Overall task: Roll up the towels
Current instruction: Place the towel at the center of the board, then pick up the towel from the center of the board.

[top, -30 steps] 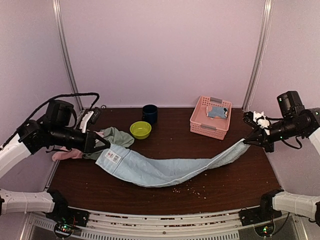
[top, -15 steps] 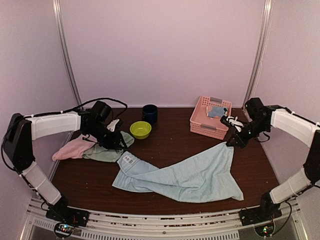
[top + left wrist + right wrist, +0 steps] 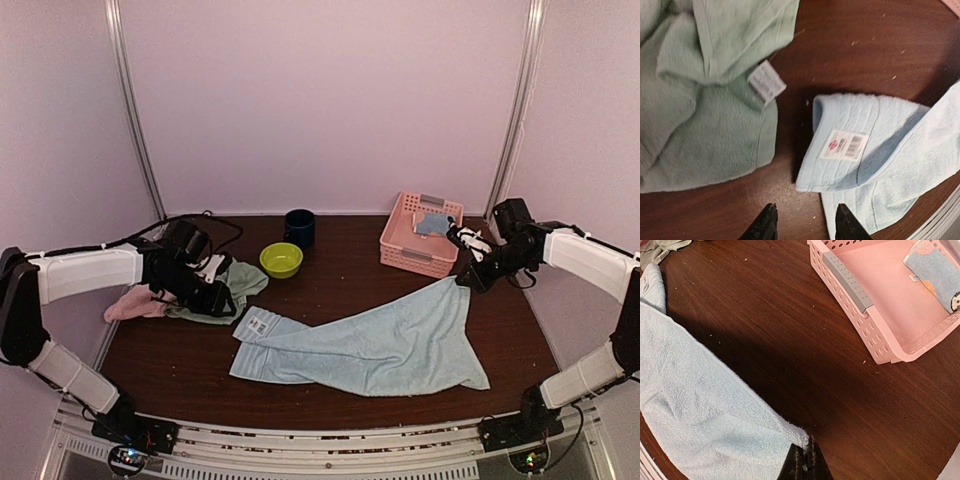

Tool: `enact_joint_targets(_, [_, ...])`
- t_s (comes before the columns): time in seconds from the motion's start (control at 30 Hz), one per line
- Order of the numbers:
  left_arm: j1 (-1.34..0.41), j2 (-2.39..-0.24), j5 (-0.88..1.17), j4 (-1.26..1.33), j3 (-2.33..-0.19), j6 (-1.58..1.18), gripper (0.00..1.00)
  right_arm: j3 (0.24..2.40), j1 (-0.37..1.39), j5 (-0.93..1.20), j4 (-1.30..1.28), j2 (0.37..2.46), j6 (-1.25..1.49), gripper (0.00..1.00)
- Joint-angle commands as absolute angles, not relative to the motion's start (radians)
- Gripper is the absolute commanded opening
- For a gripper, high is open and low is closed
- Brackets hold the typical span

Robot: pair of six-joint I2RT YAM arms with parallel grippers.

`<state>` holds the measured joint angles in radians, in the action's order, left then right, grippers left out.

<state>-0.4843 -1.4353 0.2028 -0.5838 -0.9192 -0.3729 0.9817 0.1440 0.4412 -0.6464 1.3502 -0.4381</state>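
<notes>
1. One pale blue towel lies flat across the near table, long axis left to right, labelled end pointing left.
2. The left gripper hangs just beside that end, fingers apart, empty.
3. The right gripper is pinched tight on its raised far-right corner.
4. The mint green towel lies crumpled far left; the pink towel is half hidden by the left arm.

Dk wood table w/ pale lilac walls, metal corner posts.
</notes>
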Motion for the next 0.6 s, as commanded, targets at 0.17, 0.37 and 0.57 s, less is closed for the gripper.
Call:
enact_joint_targets(0.17, [-0.473, -1.519, 0.274, -0.436, -0.855, -0.415, 0.45, 0.969, 0.137, 0.472, -0.612, 1.360, -0.428, 0.00])
enact_joint_targets(0.37, [-0.471, -1.615, 0.346, -0.391, -0.870, -0.399, 0.42, 0.955, 0.138, 0.469, -0.611, 1.348, -0.431, 0.00])
enact_joint_targets(0.57, [-0.472, -1.625, 0.377, -0.404, -0.860, -0.393, 0.24, 0.952, 0.138, 0.468, -0.614, 1.336, -0.432, 0.00])
